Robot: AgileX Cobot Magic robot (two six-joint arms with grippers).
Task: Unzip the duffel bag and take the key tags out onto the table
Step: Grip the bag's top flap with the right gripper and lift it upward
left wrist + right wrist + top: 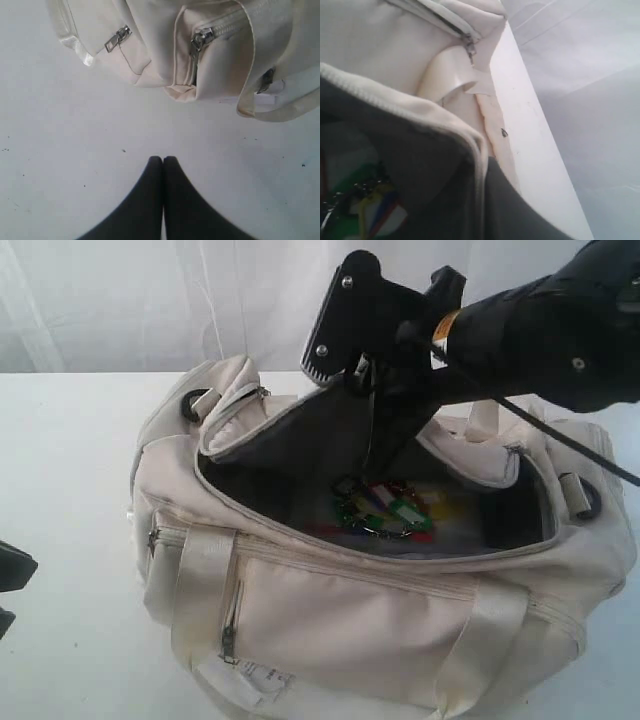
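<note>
Two fingers of the left gripper are clenched tip to tip on nothing, poised over the white table near the zipped side pockets of the duffel bag. The right gripper reaches down through the bag's open top, just above the key tags; its jaws are closed. Red, green, blue and yellow, the tags lie on the grey lining at the bag's bottom. With its main zipper undone, the bag stands upright, set in from the table's far edge, a white paper label at its front.
</note>
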